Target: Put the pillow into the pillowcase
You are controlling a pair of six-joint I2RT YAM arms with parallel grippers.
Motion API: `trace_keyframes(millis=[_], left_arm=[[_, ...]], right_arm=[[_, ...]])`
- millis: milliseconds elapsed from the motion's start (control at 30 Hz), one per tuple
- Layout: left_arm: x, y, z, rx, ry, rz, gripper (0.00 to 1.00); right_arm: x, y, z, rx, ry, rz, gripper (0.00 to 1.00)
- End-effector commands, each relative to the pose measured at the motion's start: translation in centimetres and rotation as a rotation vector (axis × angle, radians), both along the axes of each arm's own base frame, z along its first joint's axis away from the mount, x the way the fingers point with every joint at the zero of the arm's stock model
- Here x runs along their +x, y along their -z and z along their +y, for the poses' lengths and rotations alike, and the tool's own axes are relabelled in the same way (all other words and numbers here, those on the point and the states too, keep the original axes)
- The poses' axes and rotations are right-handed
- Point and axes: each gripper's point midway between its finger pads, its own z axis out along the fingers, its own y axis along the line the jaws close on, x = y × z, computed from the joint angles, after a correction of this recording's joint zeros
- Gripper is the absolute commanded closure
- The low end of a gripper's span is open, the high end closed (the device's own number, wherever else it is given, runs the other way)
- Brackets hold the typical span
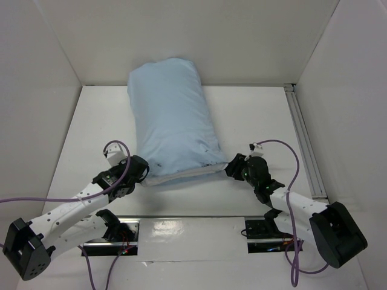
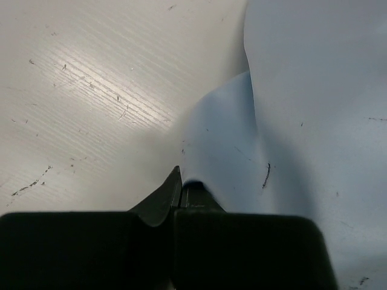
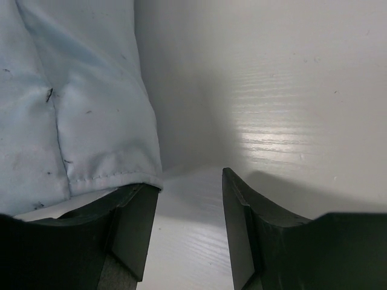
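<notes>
The light blue pillowcase (image 1: 169,115) lies plump on the white table (image 1: 260,121), running from the back wall towards me. At its near open end a thin strip of the white pillow (image 1: 175,179) shows; the rest of the pillow is hidden inside. My left gripper (image 1: 143,171) is at the near left corner, shut (image 2: 179,178) on a fold of the pillowcase (image 2: 314,90). My right gripper (image 1: 232,166) is at the near right corner, open (image 3: 186,181). The pillowcase hem (image 3: 109,178) rests on its left finger, and only bare table shows between the jaws.
White walls close the table in on the left, back and right. A metal rail (image 1: 305,142) runs along the right wall. The arm bases sit on a shiny strip (image 1: 181,226) at the near edge. Purple cables (image 1: 290,151) loop off both arms.
</notes>
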Motion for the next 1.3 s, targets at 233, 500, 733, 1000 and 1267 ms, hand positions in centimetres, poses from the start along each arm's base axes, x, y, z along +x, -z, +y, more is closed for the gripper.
trace_keyframes(millis=[233,500,733,1000,1267], left_arm=[[0.1,0.1,0.0,-0.021,-0.025,-0.005,1.0],[-0.1,0.2,0.2,-0.008,-0.019,0.005,1.0],[-0.1,0.2,0.1,-0.015,-0.025,0.002,1.0],[-0.2,-0.1,0.2,-0.016,-0.019,-0.005,1.0],[0.3,-12.9,-2.6,-0.12,0.218,-0.152,1.0]], right_arm=[[1.4,-1.8,0.8,0.06,0.007,-0.09,0.47],[1.4,-3.1,3.4,0.039,-0.12,-0.119,0.45],[2.9,-2.9,3.8,0.07,-0.062,-0.129,0.5],[5.7,-5.8,3.9,0.067,-0.002,-0.197,0.84],[6.2,-17.7,1.8,-0.01,0.051,-0.362,1.0]])
